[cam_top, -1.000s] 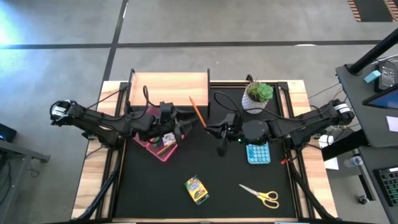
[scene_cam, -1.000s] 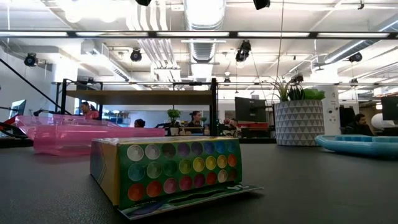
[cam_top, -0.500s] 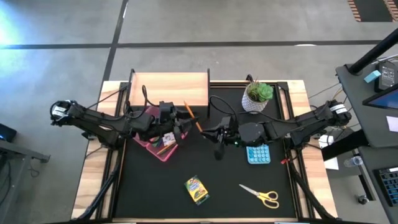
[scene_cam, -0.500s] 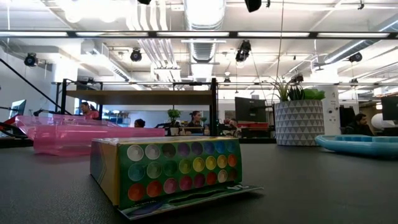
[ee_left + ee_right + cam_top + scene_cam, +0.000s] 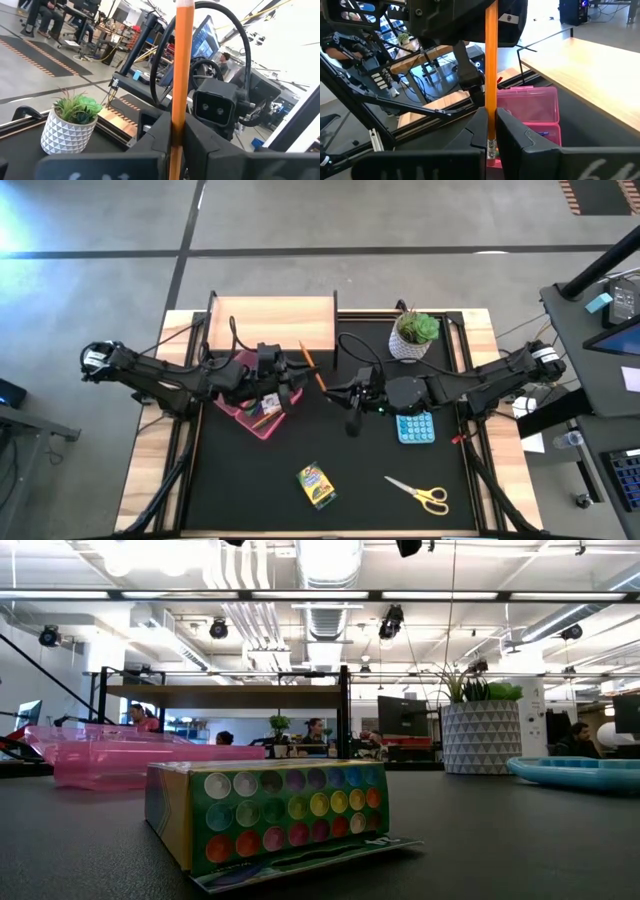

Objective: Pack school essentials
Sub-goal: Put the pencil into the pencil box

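Observation:
An orange pencil hangs above the table's middle between my two grippers, which face each other. My left gripper and my right gripper are both shut on it. An open pink case lies under the left arm; it holds a small white patterned square and pencils. The yellow-green crayon box and the yellow-handled scissors lie flat on the black mat near the front edge. Only small dark tips of both grippers show at the top edge of the low view. My left gripper pinches the pencil's shaft between its two fingers, coming about level from the table's left. The fingers lie across the pencil, which runs on beyond them on both sides, clear of the table. My right gripper pinches the pencil just above its metal ferrule between its two fingers, coming level from the table's right, across the pencil. The pencil runs away from the fingers toward the far edge, lifted clear.
A potted green plant in a white patterned pot stands at the far right. A blue tray-like thing with dots lies under the right arm. A wooden board lies at the far left. Bare black mat lies at the near left.
My right gripper has carried the pencil a little toward the table's left, up to my left gripper. The pencil has kept its slant and has stayed clear of the table.

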{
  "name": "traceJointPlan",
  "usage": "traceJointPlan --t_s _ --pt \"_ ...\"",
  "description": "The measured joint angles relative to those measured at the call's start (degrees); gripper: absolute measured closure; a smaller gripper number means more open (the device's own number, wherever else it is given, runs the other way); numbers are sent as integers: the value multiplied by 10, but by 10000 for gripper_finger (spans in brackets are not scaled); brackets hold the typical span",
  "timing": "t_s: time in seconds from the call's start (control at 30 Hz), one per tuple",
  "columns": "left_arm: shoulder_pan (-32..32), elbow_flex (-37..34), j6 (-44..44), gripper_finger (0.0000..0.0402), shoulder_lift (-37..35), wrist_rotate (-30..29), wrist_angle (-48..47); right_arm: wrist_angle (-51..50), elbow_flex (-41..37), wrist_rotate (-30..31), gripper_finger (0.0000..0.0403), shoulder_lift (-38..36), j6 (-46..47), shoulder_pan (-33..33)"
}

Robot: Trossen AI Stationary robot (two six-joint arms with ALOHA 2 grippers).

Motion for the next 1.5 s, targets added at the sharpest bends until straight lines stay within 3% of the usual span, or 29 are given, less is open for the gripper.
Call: traceJointPlan --t_s 0.1,0.27,0.43,0.57,0.77,1.07,1.2,1.5 --pt "0 0 0 392 0 2 -1 -6 1 -4 363 -1 17 0" --pt "-1 0 0 393 0 6 -5 -36 1 -25 289 -7 31 0" --pt "-1 0 -2 394 -1 6 -64 -132 1 -34 215 -39 89 0" --pt "0 0 -38 394 -4 7 -152 -241 1 -35 183 -66 152 0" --pt "1 0 -115 393 -5 9 -355 -380 1 -85 180 -76 261 1" --pt "1 -1 -221 393 4 21 -638 -486 1 -251 184 -29 329 32" --pt "1 -1 -226 393 27 28 -680 -507 1 -281 183 1 369 67" --pt "7 -2 -225 393 129 57 -679 -535 0 -341 184 47 465 152"
